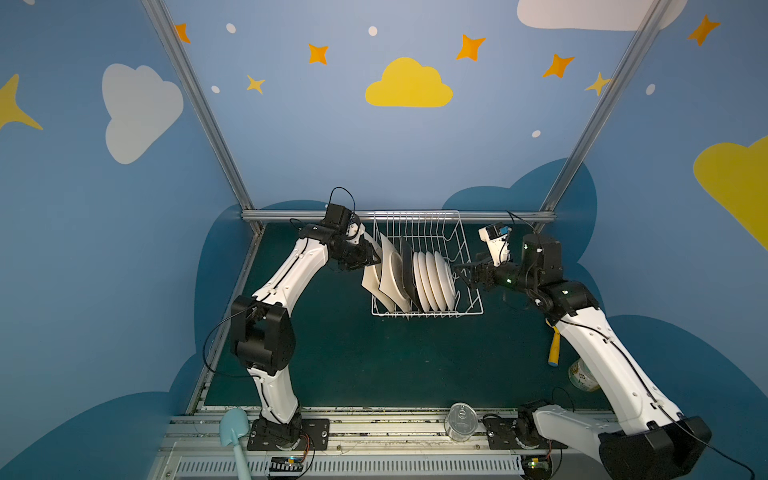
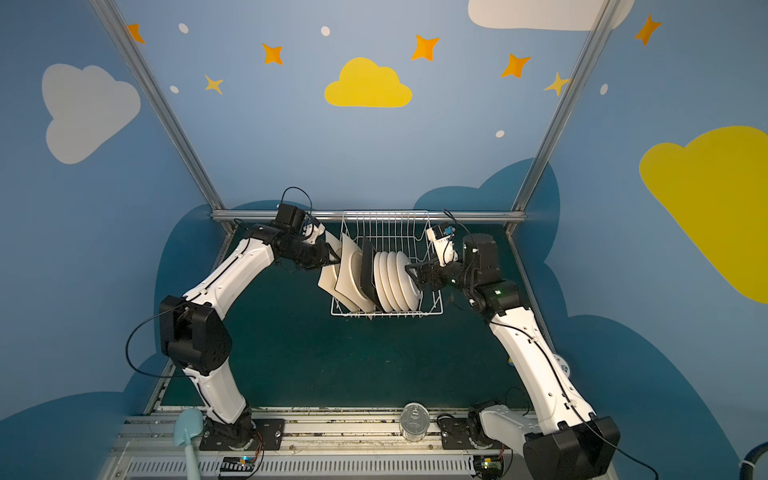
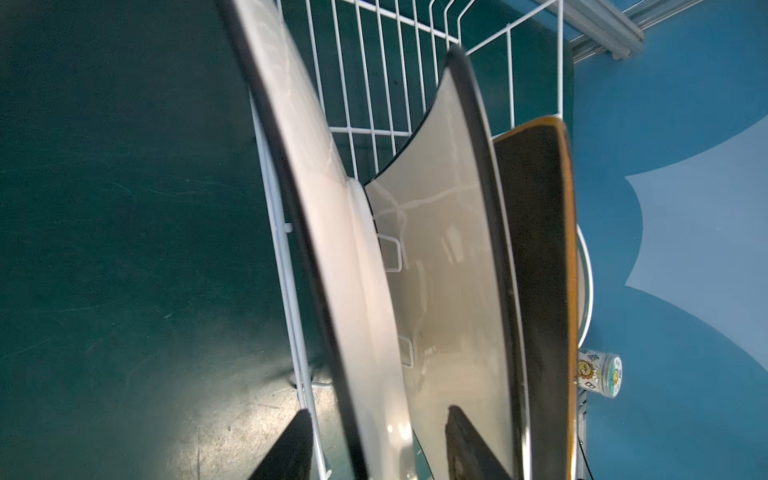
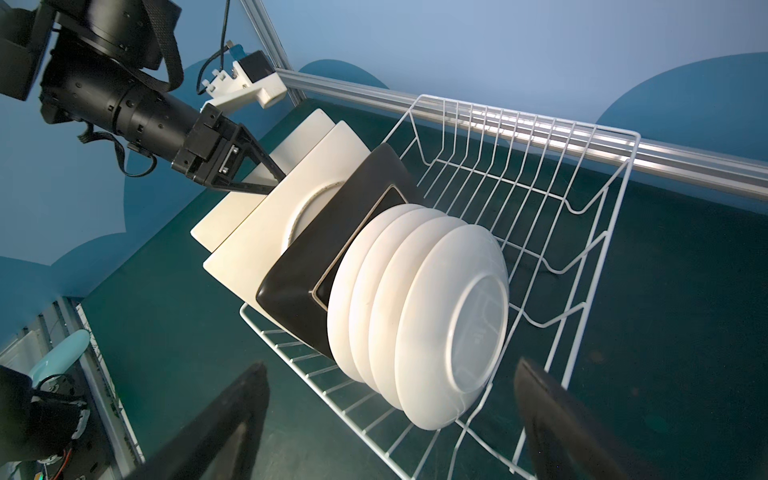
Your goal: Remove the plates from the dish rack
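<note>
Astride the outermost cream plate (image 3: 332, 249), the left hand (image 3: 379, 410), ajar.

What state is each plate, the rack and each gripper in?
dish rack, loaded with seven plates.
outer cream plate, on edge, leaning outward.
second cream plate, on edge.
black plate, on edge.
four round white plates, on edge, side by side.
left gripper, open, astride the outer cream plate.
right gripper, open, empty, by the round plates.

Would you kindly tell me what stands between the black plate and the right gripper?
Four round white plates, upright in the dish rack; the right wrist view shows them.
</note>
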